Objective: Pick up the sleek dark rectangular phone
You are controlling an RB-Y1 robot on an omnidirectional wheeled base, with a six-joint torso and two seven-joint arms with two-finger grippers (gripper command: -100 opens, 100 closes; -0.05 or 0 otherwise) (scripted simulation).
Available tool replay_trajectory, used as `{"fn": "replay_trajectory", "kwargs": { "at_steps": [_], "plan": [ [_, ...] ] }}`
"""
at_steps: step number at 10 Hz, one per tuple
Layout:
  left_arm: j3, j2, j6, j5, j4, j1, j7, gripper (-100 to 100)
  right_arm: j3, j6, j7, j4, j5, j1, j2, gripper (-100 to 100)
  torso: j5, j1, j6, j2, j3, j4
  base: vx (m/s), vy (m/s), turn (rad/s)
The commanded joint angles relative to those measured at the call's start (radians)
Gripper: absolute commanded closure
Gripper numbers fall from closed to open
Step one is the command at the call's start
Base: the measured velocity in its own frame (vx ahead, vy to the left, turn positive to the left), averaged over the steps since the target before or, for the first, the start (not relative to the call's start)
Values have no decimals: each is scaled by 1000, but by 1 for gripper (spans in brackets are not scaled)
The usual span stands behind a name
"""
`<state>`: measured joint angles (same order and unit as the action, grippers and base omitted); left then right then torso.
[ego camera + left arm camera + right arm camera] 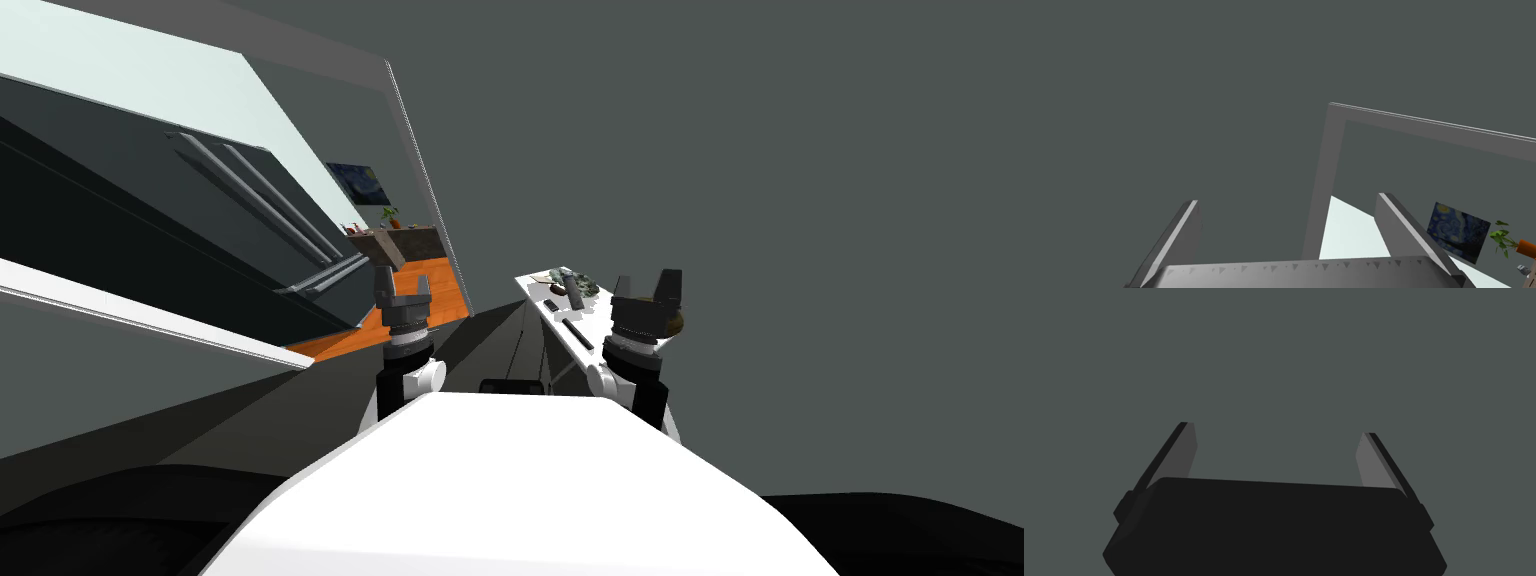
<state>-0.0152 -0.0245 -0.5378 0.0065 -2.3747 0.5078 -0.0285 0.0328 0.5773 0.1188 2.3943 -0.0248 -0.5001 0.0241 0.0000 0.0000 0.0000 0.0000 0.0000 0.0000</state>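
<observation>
A white table [536, 287] stands ahead, a little to my right, against a dark grey wall. On it lies a small dark rectangular phone [551, 305], flat, near the table's left edge. Beside it are a longer dark bar [577, 334] and another dark object [573, 294]. My right gripper [648, 285] is raised in front of the table's right end, open [1277, 430] and holding nothing, pointing at the grey wall. My left gripper [403, 284] is raised to the left of the table, open [1289, 205] and holding nothing.
A dark cabinet front with long silver handles [262, 205] fills the left. Beyond it a doorway [1334, 165] opens onto an orange floor [420, 295], a blue painting [1458, 231] and a potted plant [1504, 240]. A greenish cluttered thing [582, 286] sits at the table's far end.
</observation>
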Motion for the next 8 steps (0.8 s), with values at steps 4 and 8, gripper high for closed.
{"fn": "replay_trajectory", "kwargs": {
  "at_steps": [4,8],
  "plan": [
    [0,0,0,0,0,0,0,0,34,6,-17,-51,32,-10,-123,-100,0,2,0,-2,-1,-1,24,27,18],
    [0,0,0,0,0,0,0,0,95,17,-45,-132,82,-26,-242,-100,1,2,0,-2,-1,0,30,39,28]
  ]
}}
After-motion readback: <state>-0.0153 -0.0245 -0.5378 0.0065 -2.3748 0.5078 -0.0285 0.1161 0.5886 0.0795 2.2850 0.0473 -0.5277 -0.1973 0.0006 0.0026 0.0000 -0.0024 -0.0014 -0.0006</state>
